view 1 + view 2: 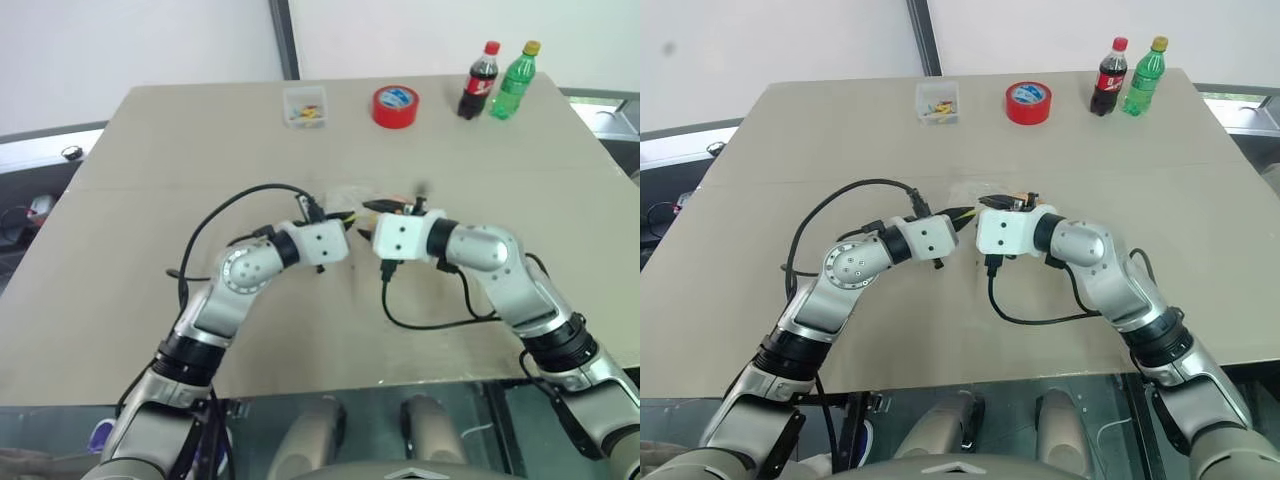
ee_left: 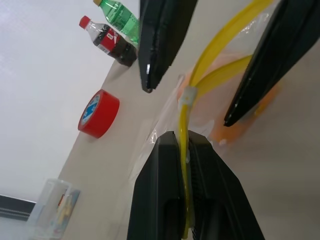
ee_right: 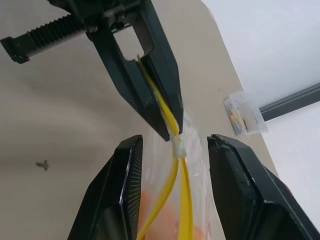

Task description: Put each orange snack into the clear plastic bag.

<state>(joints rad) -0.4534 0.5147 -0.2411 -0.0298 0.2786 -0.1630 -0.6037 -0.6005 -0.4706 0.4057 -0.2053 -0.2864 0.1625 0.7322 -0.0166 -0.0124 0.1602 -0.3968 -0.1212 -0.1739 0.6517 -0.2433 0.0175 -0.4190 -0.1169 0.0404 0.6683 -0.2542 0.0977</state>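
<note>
the left gripper (image 2: 186, 200) is pinching the clear plastic bag (image 2: 220, 100) at its yellow seal; the right gripper (image 3: 175, 190), fingers apart, is straddling it from three o'clock and should be closing squarely on the strip.

Along the far edge of the tan table (image 1: 150, 300) stand a small clear box (image 1: 304, 104) of coloured bits, a red tape roll (image 1: 395, 106) beside it, then a cola bottle (image 1: 479, 81) touching a green bottle (image 1: 514, 80).
</note>
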